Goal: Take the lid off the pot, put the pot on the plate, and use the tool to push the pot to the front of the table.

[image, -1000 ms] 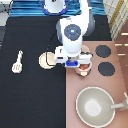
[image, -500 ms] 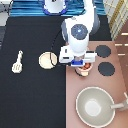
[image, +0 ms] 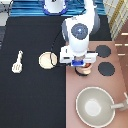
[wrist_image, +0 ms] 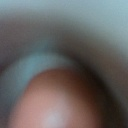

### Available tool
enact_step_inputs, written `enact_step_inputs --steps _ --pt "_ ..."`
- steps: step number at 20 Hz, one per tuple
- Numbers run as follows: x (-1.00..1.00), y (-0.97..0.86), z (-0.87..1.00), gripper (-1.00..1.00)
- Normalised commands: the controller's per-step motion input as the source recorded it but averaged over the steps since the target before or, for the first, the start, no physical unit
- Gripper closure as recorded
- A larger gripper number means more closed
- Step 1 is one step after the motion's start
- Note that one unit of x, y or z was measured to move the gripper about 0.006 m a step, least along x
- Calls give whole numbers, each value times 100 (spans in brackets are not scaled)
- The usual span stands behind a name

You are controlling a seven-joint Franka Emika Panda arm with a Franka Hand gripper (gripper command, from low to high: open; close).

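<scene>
The pot [image: 84, 69] sits on the reddish-brown stove counter [image: 75, 107], close to that counter's edge with the black table [image: 30, 95], and only a pinkish sliver of it shows below the robot's hand. The gripper [image: 80, 63] hangs directly over the pot, its white body and blue block covering most of it, so whether the lid is on the pot cannot be made out from above. The wrist view is filled by a blurred, rounded pink-tan surface [wrist_image: 55, 102] very close to the camera, which fits the gripper being right at the pot's top. The hand is spread only a little and still closing; whether it grips anything cannot be told. The plate [image: 47, 60] lies on the table just to the exterior view's left of the gripper, bare and near the counter's edge. Farther toward the exterior view's left lies the tool [image: 18, 62], well apart from the plate; its long axis runs roughly from the view's top to its bottom, slightly tilted, with the slotted head toward the bottom. To the exterior view's right of the pot are 2 black burners [image: 103, 51], and toward the view's bottom stands the large grey pan [image: 95, 106].
</scene>
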Motion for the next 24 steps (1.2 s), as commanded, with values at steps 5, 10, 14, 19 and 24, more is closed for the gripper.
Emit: enact_step_inputs --steps 5,10,14,19,24 --pt "-9 -64 96 100" --pt "-37 -87 71 100" --pt "-46 -81 56 100" --pt "-60 -75 28 100" --pt "-74 -68 1 100"
